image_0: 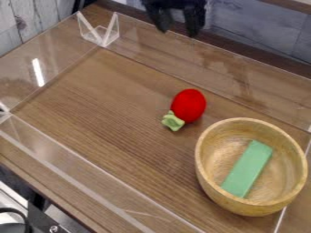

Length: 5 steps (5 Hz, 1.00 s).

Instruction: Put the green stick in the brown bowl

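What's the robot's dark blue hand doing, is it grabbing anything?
Gripper: can't tell if open or closed; nothing visible held.

The green stick [248,170] is showing a plain, matte light green. The brown bowl [214,174] is showing pale tan with visible grain. The round object [188,104] is glowing solid red, its stub [173,121] showing light green. The tabletop [104,123] is showing warm brown.

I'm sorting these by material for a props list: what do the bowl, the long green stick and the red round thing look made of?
Bowl: likely wood, smooth, given its tan colour and faint grain.
Green stick: matte, evenly coloured; perhaps painted wood or plastic.
Red round thing: smooth and plain, maybe plastic; its material stays uncertain.
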Tool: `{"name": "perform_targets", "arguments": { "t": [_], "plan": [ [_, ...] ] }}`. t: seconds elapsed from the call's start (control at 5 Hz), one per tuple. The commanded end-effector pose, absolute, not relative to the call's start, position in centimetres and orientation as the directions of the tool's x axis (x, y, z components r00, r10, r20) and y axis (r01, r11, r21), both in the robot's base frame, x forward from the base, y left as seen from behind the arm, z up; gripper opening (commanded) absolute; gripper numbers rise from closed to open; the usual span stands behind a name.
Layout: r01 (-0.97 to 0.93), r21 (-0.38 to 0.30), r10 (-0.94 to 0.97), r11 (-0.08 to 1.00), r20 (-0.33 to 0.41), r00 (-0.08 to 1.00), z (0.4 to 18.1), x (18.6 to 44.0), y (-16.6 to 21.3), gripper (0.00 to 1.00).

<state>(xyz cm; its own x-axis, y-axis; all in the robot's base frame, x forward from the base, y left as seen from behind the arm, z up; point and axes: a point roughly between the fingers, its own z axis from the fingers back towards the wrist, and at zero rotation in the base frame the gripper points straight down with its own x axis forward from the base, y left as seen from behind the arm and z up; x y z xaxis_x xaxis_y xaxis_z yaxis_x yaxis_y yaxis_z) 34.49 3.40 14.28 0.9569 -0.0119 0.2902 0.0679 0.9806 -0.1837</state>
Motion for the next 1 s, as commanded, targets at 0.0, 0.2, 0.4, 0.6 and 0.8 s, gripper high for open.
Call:
{"name": "perform_targets", "arguments": {
  "t": [0.0, 0.2, 0.4, 0.6, 0.8],
  "plan": [
    [0.140, -0.148, -0.086, 0.979, 0.325, 0.942, 15.2, 35.4, 3.9, 1.00],
    [0.065, -0.137, -0.019, 0.988, 0.314, 0.949, 15.6, 35.5, 5.7, 1.00],
    [-0.003, -0.139, 0.044, 0.990, 0.297, 0.954, 15.3, 35.1, 6.9, 1.00],
    [0.031, -0.134, 0.009, 0.991, 0.285, 0.958, 14.6, 34.3, 6.0, 1.00],
    [0.059, -0.150, -0.013, 0.987, 0.290, 0.957, 15.0, 34.2, 4.7, 1.00]
  ]
}}
